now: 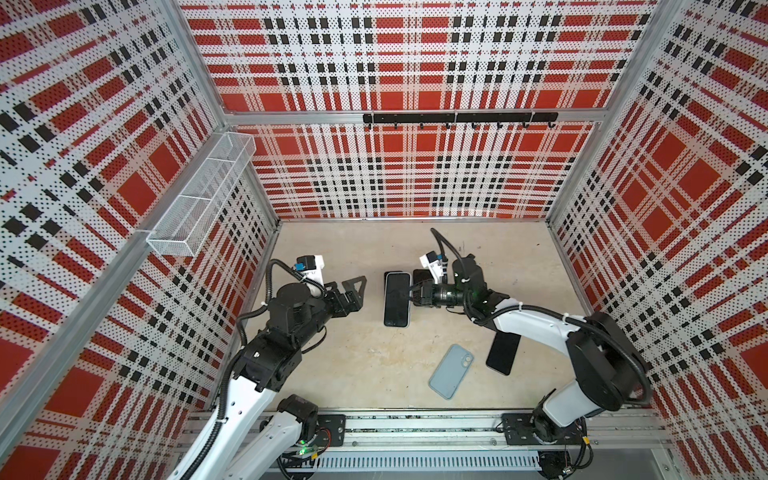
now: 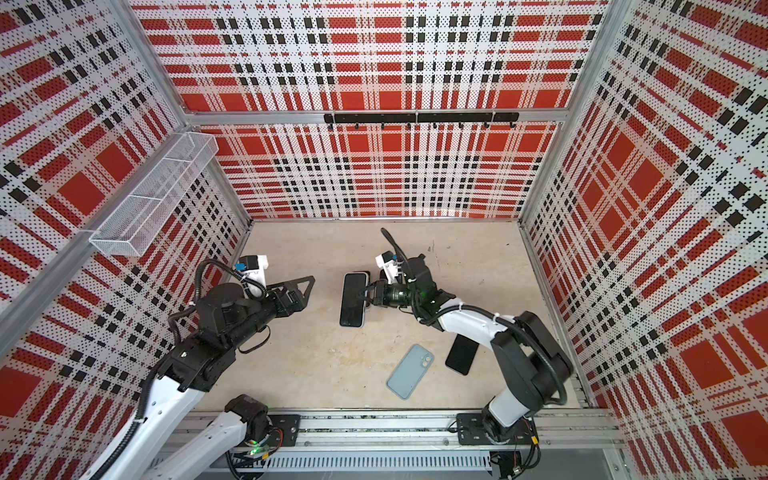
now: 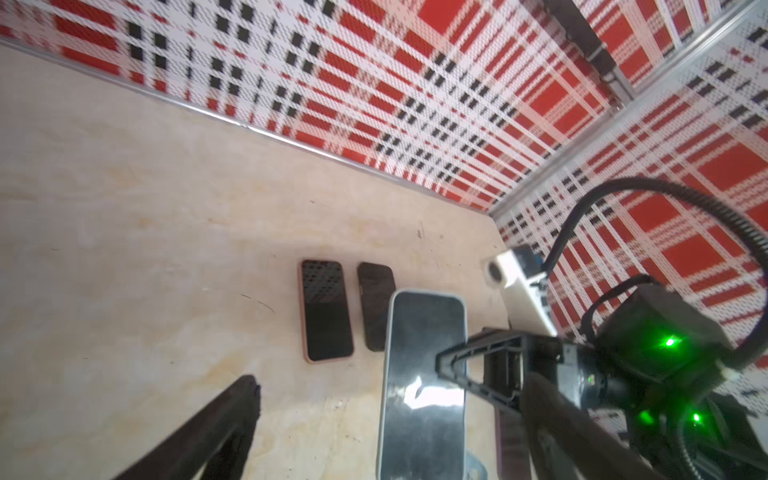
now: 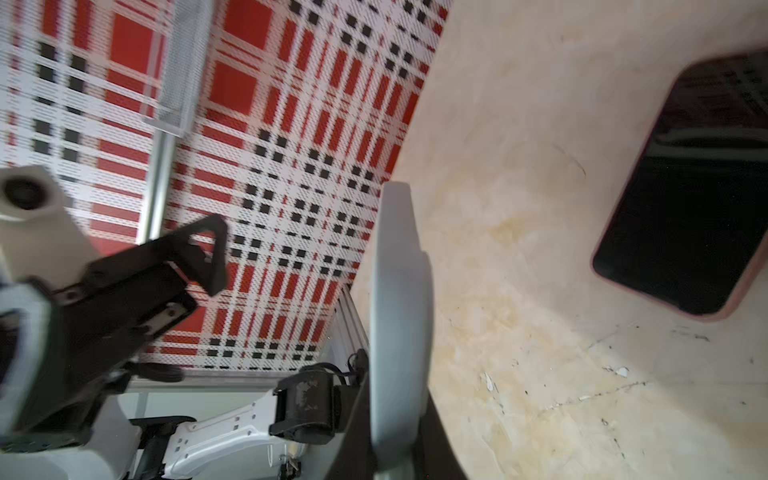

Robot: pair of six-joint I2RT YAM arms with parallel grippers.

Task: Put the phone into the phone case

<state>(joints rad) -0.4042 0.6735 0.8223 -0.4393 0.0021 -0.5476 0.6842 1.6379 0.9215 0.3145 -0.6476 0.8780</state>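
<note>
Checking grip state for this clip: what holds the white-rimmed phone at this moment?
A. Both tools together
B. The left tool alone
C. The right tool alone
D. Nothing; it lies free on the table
C: the right tool is shut on a long edge of the white-rimmed phone, while the left tool stands open and apart from it.

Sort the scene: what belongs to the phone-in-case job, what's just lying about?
Job: black-screened phone in white-rimmed case, held by the shut right gripper; open left gripper, apart.
Lying about: pink-rimmed phone; dark slab beside it, phone or case unclear; pale blue case, back up; black phone by right arm.
</note>
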